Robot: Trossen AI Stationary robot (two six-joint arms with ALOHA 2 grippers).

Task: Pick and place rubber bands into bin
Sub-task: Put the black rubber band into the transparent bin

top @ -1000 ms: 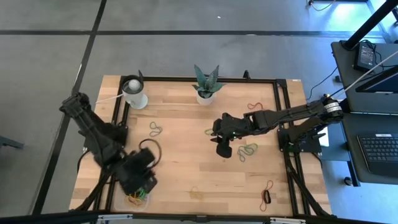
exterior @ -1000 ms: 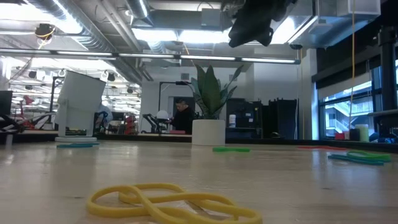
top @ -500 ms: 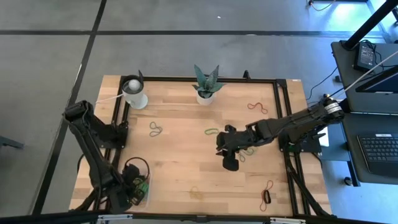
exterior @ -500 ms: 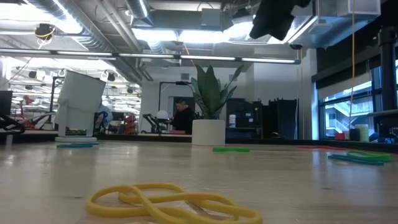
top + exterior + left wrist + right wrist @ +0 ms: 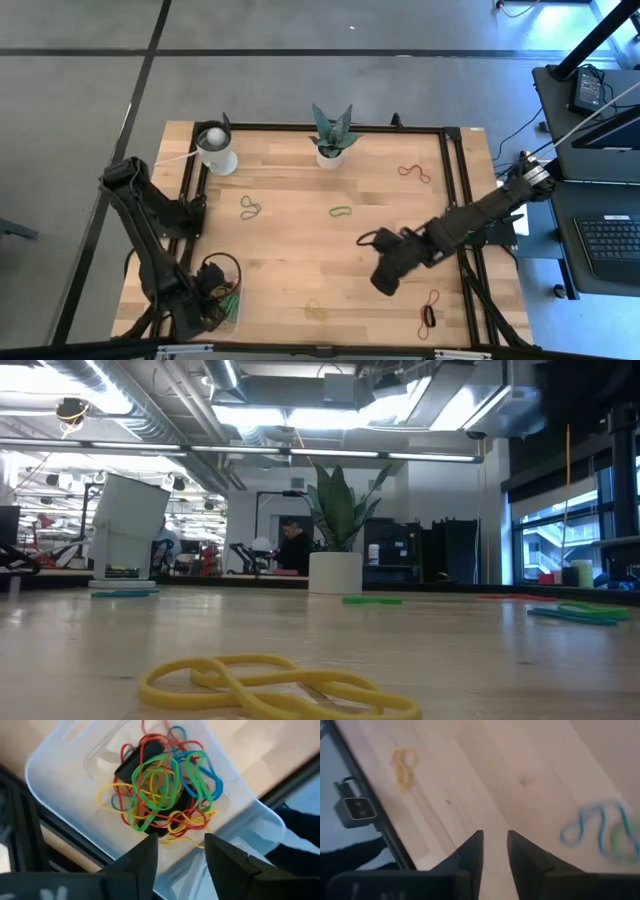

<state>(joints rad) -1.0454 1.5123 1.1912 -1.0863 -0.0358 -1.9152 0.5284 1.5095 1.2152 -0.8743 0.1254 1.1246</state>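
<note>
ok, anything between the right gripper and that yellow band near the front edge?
Nothing visible. The right gripper, jaws open, hangs over bare wood; the yellow band lies toward the front-left with only tabletop between. The bin sits further left, under the left gripper.

Bright ceiling lights (image 5: 270, 415) glare in the low view. The right wrist view is blurry. The tabletop (image 5: 300, 250) is evenly lit.

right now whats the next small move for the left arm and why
Probably lift the left gripper straight up from the bin. Its fingers stand apart with nothing between them, directly over the tangled rubber bands in the bin, while loose bands remain on the table.
</note>
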